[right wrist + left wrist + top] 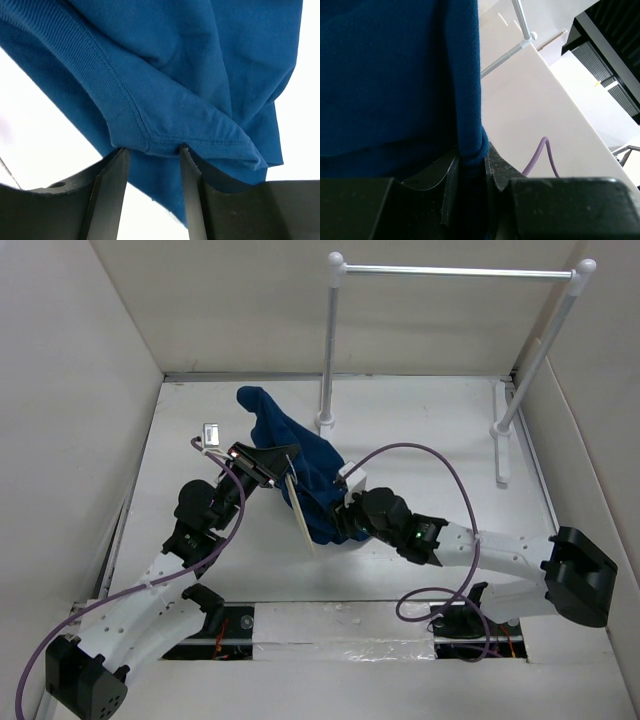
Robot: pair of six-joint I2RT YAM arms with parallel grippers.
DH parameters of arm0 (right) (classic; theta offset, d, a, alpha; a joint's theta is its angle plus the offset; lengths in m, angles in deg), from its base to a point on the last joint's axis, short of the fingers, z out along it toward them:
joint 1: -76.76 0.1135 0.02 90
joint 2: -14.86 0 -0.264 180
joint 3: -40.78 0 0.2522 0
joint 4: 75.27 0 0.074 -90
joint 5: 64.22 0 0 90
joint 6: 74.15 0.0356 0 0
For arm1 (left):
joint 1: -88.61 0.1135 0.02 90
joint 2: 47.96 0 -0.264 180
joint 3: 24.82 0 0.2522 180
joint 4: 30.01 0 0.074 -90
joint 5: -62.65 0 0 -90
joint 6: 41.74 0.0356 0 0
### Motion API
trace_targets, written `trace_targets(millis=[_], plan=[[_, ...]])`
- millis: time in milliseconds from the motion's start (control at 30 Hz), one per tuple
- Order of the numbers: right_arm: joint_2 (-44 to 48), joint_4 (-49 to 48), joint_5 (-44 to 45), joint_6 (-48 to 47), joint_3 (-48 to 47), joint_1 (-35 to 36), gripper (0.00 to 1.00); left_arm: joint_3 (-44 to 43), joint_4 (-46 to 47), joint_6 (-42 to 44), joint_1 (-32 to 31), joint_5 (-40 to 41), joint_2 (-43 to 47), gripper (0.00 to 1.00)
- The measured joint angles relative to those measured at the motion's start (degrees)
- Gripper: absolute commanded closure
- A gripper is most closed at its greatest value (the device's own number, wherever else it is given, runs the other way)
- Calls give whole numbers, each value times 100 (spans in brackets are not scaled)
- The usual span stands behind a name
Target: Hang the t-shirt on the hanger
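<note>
Threading step: left gripper point(471, 162) clamps navy-blue fabric t-shirt point(290, 445); right gripper point(152, 150) unclenched at hem. Next: grab hem, draw over pale wooden hanger point(303, 520).

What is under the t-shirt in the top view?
One pale bar of the hanger sticks out along the left edge of the t-shirt. The rest of the hanger, apart from the hook, is hidden from view, mostly by the cloth.

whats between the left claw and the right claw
In the top view, the t-shirt spans from the left claw to the right claw, and the hanger shows as a pale bar slanting between them against the cloth.
</note>
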Motion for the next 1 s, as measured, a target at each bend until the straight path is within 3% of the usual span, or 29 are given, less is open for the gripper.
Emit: trace_targets(millis=[67, 100, 167, 433, 800, 1000], plan=[[-87, -9, 0, -33, -46, -2, 67, 0, -7, 4, 0, 0, -2, 100], [-122, -9, -4, -39, -52, -4, 82, -2, -13, 4, 0, 0, -2, 100], [-168, -13, -20, -44, -52, -4, 99, -2, 7, 2, 0, 0, -13, 100], [85, -2, -533, 205, 129, 20, 100, -13, 573, -11, 0, 328, -476, 100], [1952, 409, -649, 1036, 876, 691, 100, -90, 1808, 109, 4, 1082, -1510, 100], [2426, 680, -752, 1366, 898, 726, 100, -101, 2367, 162, 4, 1224, -1757, 100]])
